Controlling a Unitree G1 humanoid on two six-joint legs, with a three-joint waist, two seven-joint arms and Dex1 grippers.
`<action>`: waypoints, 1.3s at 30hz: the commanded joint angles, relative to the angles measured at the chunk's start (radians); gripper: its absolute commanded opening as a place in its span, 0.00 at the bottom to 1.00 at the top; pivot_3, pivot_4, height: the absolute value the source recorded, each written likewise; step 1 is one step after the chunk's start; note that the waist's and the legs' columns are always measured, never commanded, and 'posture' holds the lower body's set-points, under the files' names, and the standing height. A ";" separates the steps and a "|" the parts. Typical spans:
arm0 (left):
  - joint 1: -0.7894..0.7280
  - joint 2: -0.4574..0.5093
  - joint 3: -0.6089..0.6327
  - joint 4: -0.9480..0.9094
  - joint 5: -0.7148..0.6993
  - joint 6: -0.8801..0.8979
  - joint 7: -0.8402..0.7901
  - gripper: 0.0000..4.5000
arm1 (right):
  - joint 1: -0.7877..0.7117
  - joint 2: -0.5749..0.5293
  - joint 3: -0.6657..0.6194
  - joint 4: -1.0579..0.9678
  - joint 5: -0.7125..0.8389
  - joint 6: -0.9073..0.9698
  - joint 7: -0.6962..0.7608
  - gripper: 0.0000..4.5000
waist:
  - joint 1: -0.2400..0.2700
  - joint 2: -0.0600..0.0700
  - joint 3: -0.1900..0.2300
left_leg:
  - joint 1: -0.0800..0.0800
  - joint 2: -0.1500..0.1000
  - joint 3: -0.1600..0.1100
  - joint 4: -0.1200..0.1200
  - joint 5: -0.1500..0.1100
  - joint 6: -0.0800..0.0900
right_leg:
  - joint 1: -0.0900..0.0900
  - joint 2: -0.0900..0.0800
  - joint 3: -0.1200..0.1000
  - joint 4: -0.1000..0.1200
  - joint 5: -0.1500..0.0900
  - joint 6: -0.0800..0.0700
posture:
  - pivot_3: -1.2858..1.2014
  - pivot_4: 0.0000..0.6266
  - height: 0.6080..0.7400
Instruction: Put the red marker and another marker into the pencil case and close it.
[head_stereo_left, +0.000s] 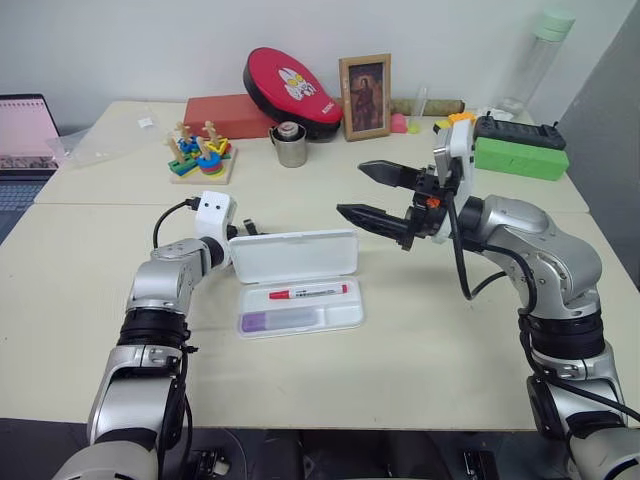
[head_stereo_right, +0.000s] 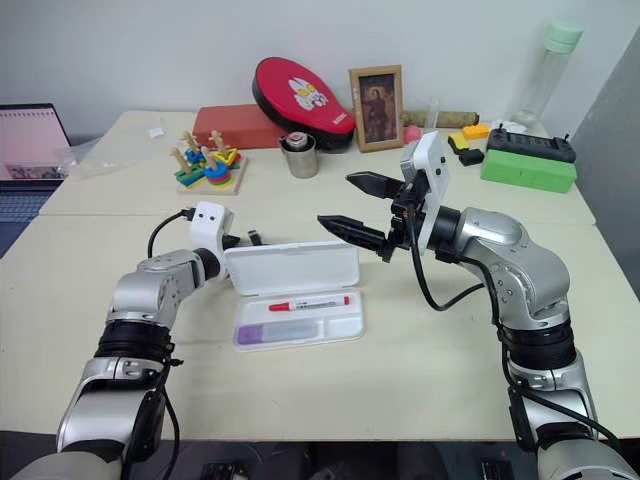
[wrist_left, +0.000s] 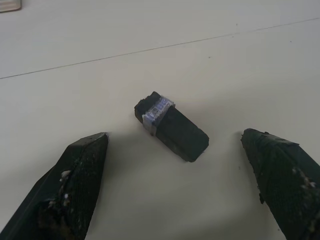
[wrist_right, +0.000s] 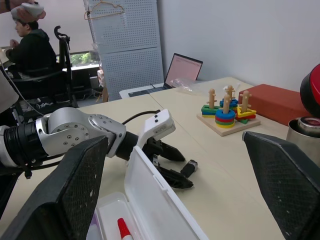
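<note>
I read the pencil case as smooth, glossy white plastic. The bench surface is matt cream laminate. The small cup looks like brushed metal. The stacking toy is painted wood. Both arm housings are satin silver metal, with matt black fingers.

Left gripper low, right gripper raised, jaws wide.

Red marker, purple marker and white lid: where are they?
red marker (head_stereo_left: 308, 292), left eye view, middle of its white barrel.
purple marker (head_stereo_left: 280, 320), left eye view, middle of its body.
pencil case lid (head_stereo_left: 293, 254), left eye view, middle of the raised lid.
</note>
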 joint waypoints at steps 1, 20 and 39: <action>-0.012 -0.012 0.000 0.000 0.018 -0.008 0.008 0.96 | -0.018 0.000 -0.010 -0.049 0.014 0.003 -0.006 1.00 | 0.000 0.000 0.000 | 0.000 0.000 0.000 0.000 0.000 0.000 | 0.000 0.000 0.000 0.000 0.000 0.000 | 0.52 0.24 1.00; -0.002 -0.028 0.024 -0.015 0.019 -0.028 0.028 0.43 | -0.032 0.002 -0.009 -0.028 0.009 0.007 0.011 1.00 | 0.000 0.000 0.000 | 0.000 0.000 0.000 0.000 0.000 0.000 | 0.000 0.000 0.000 0.000 0.000 0.000 | 0.52 0.24 1.00; -0.052 0.065 0.214 -0.170 -0.097 -0.081 0.010 0.08 | -0.027 -0.023 -0.061 0.005 0.058 -0.018 0.090 1.00 | -0.002 0.000 0.000 | 0.000 0.000 0.000 0.000 0.000 0.000 | 0.000 0.000 0.000 0.000 0.000 0.000 | 0.52 0.24 1.00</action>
